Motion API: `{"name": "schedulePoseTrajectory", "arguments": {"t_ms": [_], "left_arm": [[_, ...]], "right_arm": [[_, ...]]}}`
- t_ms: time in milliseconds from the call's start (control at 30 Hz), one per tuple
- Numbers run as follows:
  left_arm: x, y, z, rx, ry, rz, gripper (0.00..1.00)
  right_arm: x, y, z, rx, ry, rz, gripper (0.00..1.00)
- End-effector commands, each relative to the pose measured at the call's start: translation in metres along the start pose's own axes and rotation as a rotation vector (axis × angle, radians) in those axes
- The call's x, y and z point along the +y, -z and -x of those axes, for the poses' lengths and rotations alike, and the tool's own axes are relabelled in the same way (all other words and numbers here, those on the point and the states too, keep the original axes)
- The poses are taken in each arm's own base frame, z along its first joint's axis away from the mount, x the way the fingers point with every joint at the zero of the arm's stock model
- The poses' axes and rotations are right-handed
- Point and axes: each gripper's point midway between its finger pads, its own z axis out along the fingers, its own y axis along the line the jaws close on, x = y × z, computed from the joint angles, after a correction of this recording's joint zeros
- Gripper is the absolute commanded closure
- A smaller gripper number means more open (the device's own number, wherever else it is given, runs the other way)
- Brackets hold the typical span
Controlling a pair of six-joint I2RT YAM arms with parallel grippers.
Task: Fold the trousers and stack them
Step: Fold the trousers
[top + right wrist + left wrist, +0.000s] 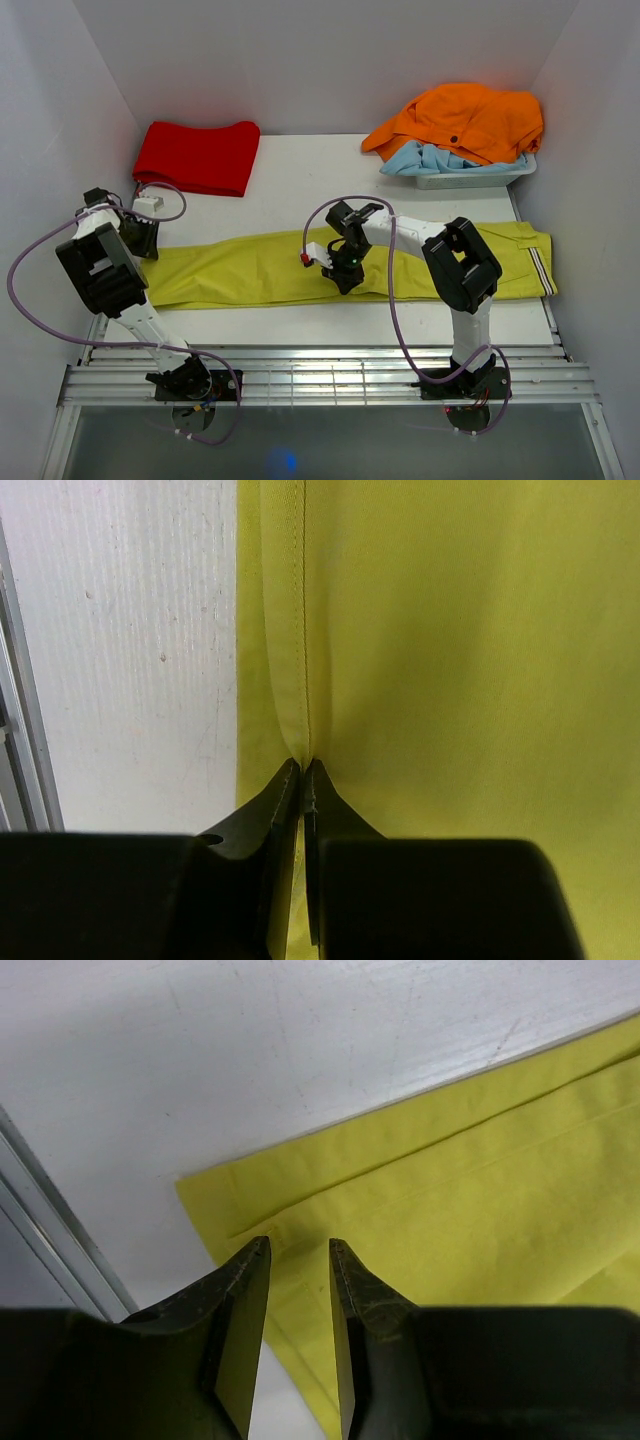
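Observation:
The yellow-green trousers (250, 265) lie flat across the table, leg ends to the left and the striped waistband (541, 262) to the right. My left gripper (148, 243) sits low over the leg ends. In the left wrist view its fingers stand apart (298, 1243), straddling the corner of the cuff (300, 1290) with fabric lying in the gap. My right gripper (343, 280) is at the near edge around mid-length. The right wrist view shows it shut (302, 763) on a pinched ridge of the side seam (300, 630), lifted slightly off the table.
A folded red cloth (198, 155) lies at the back left. A white bin (470, 181) at the back right holds orange (470, 120) and light blue garments. White walls close in on three sides. A slatted metal rail (330, 365) runs along the near edge.

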Motion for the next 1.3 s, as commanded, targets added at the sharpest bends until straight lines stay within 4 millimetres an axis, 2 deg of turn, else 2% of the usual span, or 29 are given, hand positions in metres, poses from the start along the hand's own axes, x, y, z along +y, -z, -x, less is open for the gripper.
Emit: {"name": "schedulePoseTrajectory", "arguments": {"t_ms": [0, 233, 400, 567, 633, 667, 767, 800, 900, 1067, 1133, 1167, 1200, 1233, 1267], "left_arm": [[0.016, 0.014, 0.012, -0.025, -0.029, 0.07, 0.59], [0.025, 0.011, 0.004, 0.014, -0.021, 0.094, 0.6], [0.023, 0.007, -0.005, 0.04, -0.017, 0.087, 0.6], [0.019, 0.001, -0.012, 0.064, -0.012, 0.068, 0.52], [0.016, 0.0, -0.013, 0.066, -0.011, 0.051, 0.59], [0.017, 0.0, -0.012, 0.064, -0.012, 0.053, 0.7], [0.019, 0.003, -0.006, 0.047, -0.012, 0.057, 0.81], [0.022, 0.006, -0.002, 0.038, -0.015, 0.065, 0.9], [0.035, 0.015, 0.008, 0.02, -0.02, 0.105, 0.99], [0.062, 0.024, 0.022, 0.007, -0.03, 0.163, 1.0], [0.065, 0.02, 0.021, 0.02, -0.028, 0.161, 1.0], [0.064, 0.018, 0.02, 0.022, -0.028, 0.151, 1.0], [0.063, 0.015, 0.019, 0.026, -0.025, 0.144, 0.91], [0.06, 0.014, 0.019, 0.028, -0.021, 0.134, 0.79], [0.058, 0.014, 0.018, 0.027, -0.02, 0.124, 0.58]], "right_arm": [[0.012, -0.003, -0.006, 0.017, -0.015, 0.034, 0.92], [0.012, -0.003, -0.005, 0.014, -0.017, 0.034, 0.92], [0.009, -0.002, -0.004, 0.014, -0.011, 0.026, 0.92], [0.009, -0.003, -0.004, 0.013, -0.014, 0.031, 0.92], [0.008, -0.003, -0.004, 0.014, -0.012, 0.028, 0.92], [0.008, -0.003, -0.004, 0.015, -0.011, 0.029, 0.92], [0.008, -0.003, -0.004, 0.017, -0.008, 0.027, 0.92], [0.007, -0.003, -0.004, 0.018, -0.008, 0.025, 0.92], [0.008, -0.002, -0.004, 0.018, -0.008, 0.027, 0.92], [0.01, -0.003, -0.006, 0.02, -0.005, 0.028, 0.92], [0.011, -0.003, -0.007, 0.021, -0.01, 0.031, 0.92], [0.011, -0.003, -0.006, 0.019, -0.011, 0.032, 0.92], [0.01, -0.003, -0.006, 0.019, -0.012, 0.031, 0.92], [0.009, -0.003, -0.005, 0.016, -0.011, 0.025, 0.91], [0.008, -0.002, -0.003, 0.012, -0.02, 0.019, 0.76]]}}
